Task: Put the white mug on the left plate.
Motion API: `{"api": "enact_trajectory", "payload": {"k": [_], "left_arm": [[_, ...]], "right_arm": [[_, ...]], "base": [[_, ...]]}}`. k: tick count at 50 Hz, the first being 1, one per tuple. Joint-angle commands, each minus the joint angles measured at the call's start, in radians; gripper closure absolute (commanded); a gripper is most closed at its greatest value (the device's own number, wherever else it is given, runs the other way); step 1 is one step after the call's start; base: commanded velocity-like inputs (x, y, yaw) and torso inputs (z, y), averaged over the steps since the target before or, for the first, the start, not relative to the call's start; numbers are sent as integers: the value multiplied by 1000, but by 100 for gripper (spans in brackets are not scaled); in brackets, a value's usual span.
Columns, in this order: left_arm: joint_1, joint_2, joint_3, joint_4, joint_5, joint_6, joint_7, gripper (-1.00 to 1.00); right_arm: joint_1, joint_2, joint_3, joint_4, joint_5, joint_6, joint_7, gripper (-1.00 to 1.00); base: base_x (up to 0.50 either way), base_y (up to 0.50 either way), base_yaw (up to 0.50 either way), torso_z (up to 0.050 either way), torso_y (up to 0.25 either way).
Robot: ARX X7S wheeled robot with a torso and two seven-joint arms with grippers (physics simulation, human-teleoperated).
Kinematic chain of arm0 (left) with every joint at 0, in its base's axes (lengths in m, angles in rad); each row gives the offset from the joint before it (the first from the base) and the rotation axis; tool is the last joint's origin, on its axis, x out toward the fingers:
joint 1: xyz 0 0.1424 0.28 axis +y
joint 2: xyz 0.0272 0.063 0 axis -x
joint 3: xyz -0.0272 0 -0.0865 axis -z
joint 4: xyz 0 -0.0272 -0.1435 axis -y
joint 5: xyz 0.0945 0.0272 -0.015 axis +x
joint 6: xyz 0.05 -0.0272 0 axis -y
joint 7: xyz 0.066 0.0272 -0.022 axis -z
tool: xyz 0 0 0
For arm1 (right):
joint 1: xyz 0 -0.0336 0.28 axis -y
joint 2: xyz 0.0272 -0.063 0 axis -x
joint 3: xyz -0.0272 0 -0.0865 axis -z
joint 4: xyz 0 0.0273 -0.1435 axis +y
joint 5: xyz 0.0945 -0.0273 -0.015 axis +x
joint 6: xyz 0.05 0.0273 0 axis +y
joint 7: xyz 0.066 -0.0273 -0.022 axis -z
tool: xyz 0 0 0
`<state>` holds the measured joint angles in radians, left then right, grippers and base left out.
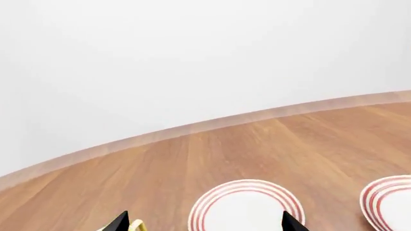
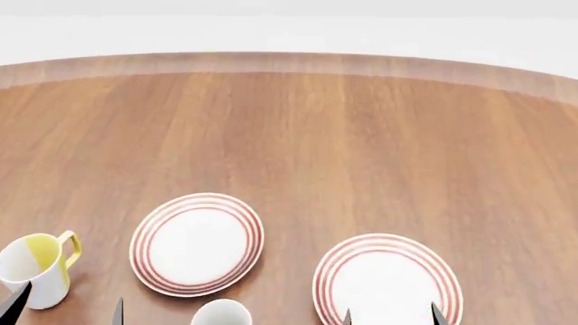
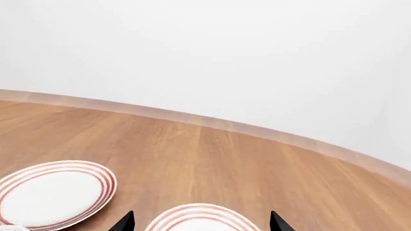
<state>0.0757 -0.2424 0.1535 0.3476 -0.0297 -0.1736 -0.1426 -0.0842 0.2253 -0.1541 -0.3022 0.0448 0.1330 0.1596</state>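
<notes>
- Left gripper (image 1: 205, 226) showed in the left wrist view only as two dark fingertips at the bottom edge, set wide apart and holding nothing; it looked spread ready for a grasp not yet begun. The left plate (image 1: 246, 207) lay between the tips at bottom centre, the right plate (image 1: 388, 202) cut by the lower right edge. A sliver of the yellow-handled mug (image 1: 136, 225) peeked in beside the left tip. No white mug appeared in this view.
- Head view: the white mug (image 2: 221, 315) sat at the bottom edge, centre-left, just below the left plate (image 2: 197, 244) and apart from it, only its round glossy white rim visible, its handle out of frame. The yellow-handled mug (image 2: 38, 267) stood upright at lower left. Dark tips of the left gripper (image 2: 65, 308) and right gripper (image 2: 390, 315) poked in along the bottom, both parted and empty. The right plate (image 2: 388, 281) lay at lower right on the wooden table (image 2: 361, 135).
- Right wrist view: the right gripper (image 3: 201, 222) had its tips wide over the right plate (image 3: 202, 219) at bottom centre, seemingly idle. The left plate (image 3: 55, 199) sat at lower left.
</notes>
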Motion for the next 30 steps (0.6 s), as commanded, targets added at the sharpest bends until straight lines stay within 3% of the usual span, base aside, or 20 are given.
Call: {"api": "enact_trajectory", "payload": {"k": [1,30], "left_arm": [[0,-4,7,-1,-4,3,-5,-100],[-17,-11,32,-16,-5,-2,-16,-100]], "right_arm": [[1,7,-5,3,5,-4,6,-100],[5,22,-34,3,6,-6,13,-100]], "base": [[262,0,0,0,0],[245,0,0,0,0]]}}
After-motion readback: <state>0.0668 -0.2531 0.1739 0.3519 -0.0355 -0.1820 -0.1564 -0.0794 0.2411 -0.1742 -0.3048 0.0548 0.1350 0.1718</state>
